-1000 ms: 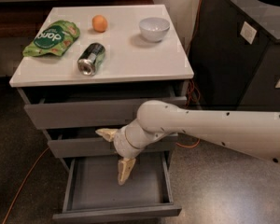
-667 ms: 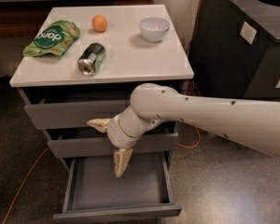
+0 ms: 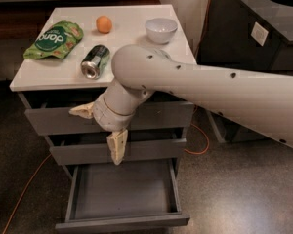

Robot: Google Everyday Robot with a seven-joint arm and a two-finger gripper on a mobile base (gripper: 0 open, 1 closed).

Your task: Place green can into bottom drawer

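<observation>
Hanging mid-frame before the cabinet front [image 3: 172, 116], gripper [image 3: 94, 137] has fingers spread wide, empty; green can [image 3: 94, 61] lies sideways on the tabletop [image 3: 132, 43], upper left; bottom drawer [image 3: 122, 222] stands pulled open below, ready to receive it.

Arm [image 3: 210, 91] runs off the right edge, base unseen; its elbow covers the front right edge of the tabletop [image 3: 127, 38] and much of the top drawer front [image 3: 49, 123]. Gripper [image 3: 100, 130], fingers spread wide, hangs before the top and middle drawers, its lower finger masking a strip of the middle drawer front [image 3: 151, 150] (the wrist hides where the fingers join). Print on the green can [image 3: 94, 61] too small to read; rear of the bottom drawer [image 3: 122, 194] tucked under the drawer above; black bin [image 3: 244, 28] cut by the top and right edges.
</observation>
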